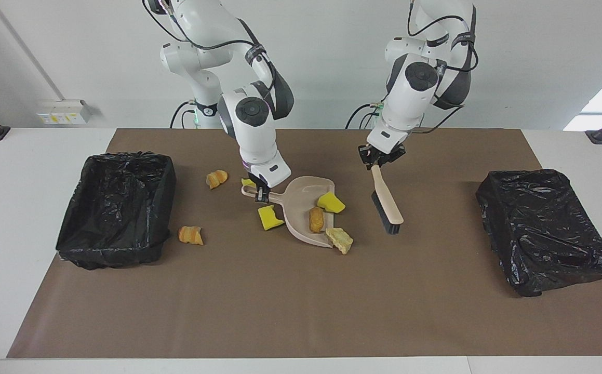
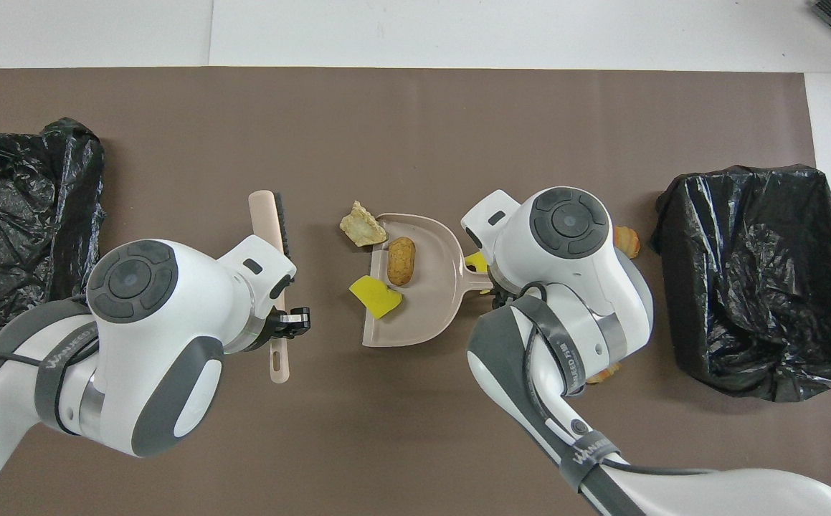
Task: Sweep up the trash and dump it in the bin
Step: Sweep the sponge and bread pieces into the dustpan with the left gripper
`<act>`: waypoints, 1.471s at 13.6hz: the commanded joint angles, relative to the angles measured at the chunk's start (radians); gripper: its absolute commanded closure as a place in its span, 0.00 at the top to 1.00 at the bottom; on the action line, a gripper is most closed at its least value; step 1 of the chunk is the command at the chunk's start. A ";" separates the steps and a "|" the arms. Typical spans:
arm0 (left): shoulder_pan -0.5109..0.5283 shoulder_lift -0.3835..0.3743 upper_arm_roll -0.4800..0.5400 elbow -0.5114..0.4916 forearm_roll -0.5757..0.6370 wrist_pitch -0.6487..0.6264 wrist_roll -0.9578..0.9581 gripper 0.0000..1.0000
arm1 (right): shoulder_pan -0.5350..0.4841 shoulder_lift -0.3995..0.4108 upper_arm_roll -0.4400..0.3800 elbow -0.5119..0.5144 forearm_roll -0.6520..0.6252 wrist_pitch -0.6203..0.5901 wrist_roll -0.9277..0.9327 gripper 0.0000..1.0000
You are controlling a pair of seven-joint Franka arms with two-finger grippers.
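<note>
Two bins lined with black bags are sitting on the brown mat, one (image 1: 116, 208) at the right arm's end of the desk (image 1: 30, 208) and one (image 1: 545, 231) at the left arm's end; nothing can be made out inside either against the dark plastic.

Between them the beige dustpan (image 1: 306, 218) is tilted, its lip on the mat and its handle held up, and it is holding some of the trash: a golden-brown bread piece (image 1: 316, 219) is resting in the middle of the pan, and a yellow sponge piece (image 1: 330, 203) is sitting at its open lip (part on the pan, part hanging over the edge). A pale bread chunk (image 1: 339, 239) is lying on the mat, touching the corner of the lip.

The right claw (image 1: 262, 194) is gripping the dustpan's handle, its fingertips closed on it. The left claw (image 1: 379, 158) is clamped on the handle of the brush (image 1: 387, 203), which is hanging tilted over the mat beside the dustpan's open lip, toward the left arm's end, bristle end lowest and apart from the pan.

Four more pieces are lying outside the pan, all toward the right arm's end. A yellow sponge piece (image 1: 269, 217) is lying just beside the pan's wall, and another small yellow bit (image 1: 248, 182) is peeking out next to the right claw. One bread piece (image 1: 216, 178) is lying nearer to the robots, and another (image 1: 190, 235) is resting close to the bin there.
</note>
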 commanded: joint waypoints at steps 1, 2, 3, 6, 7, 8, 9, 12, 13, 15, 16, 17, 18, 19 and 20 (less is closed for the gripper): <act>-0.009 0.013 -0.010 -0.052 -0.021 0.032 -0.020 0.00 | -0.005 -0.025 0.004 -0.026 0.012 -0.010 -0.041 0.00; -0.020 0.031 -0.012 -0.052 -0.041 0.053 -0.022 0.00 | -0.005 -0.025 0.004 -0.026 0.012 -0.010 -0.039 0.00; -0.053 0.047 -0.012 -0.060 -0.064 0.076 -0.019 0.00 | 0.000 -0.026 0.004 -0.029 0.012 -0.010 -0.033 0.00; -0.168 0.084 -0.012 -0.068 -0.065 0.154 0.027 0.00 | 0.001 -0.028 0.004 -0.028 0.012 -0.019 -0.018 0.00; -0.196 0.084 -0.012 -0.072 -0.065 0.152 0.058 0.00 | 0.001 -0.028 0.004 -0.028 0.012 -0.028 -0.006 0.00; -0.210 0.081 -0.013 -0.074 -0.065 0.145 0.090 0.00 | 0.003 -0.028 0.004 -0.028 0.012 -0.030 0.000 0.00; -0.225 0.079 -0.015 -0.074 -0.065 0.144 0.111 0.00 | 0.003 -0.029 0.004 -0.028 0.012 -0.031 0.005 0.00; -0.250 0.079 -0.017 -0.053 -0.067 0.136 0.118 0.00 | 0.003 -0.029 0.005 -0.023 0.012 -0.057 0.037 0.00; -0.242 0.073 -0.015 -0.043 -0.067 0.116 0.119 0.00 | 0.001 -0.029 0.005 -0.022 0.013 -0.060 0.037 0.00; -0.203 0.068 -0.007 -0.014 -0.067 0.044 0.134 0.00 | 0.001 -0.029 0.005 -0.022 0.013 -0.063 0.037 0.00; -0.158 0.074 -0.007 -0.008 -0.067 0.038 0.148 0.00 | 0.001 -0.029 0.005 -0.022 0.013 -0.063 0.037 0.00; -0.115 0.082 -0.007 0.000 -0.065 0.040 0.156 0.00 | 0.001 -0.029 0.004 -0.022 0.013 -0.063 0.036 0.00; -0.071 0.088 -0.007 0.003 -0.067 0.059 0.168 0.00 | 0.003 -0.029 0.004 -0.022 0.010 -0.060 0.025 0.00; -0.026 0.104 -0.007 0.003 -0.065 0.087 0.203 0.00 | 0.001 -0.029 0.004 -0.023 0.005 -0.047 0.019 0.00; 0.003 0.113 -0.007 0.003 -0.067 0.146 0.248 0.00 | 0.001 -0.029 0.004 -0.023 0.004 -0.039 0.013 0.00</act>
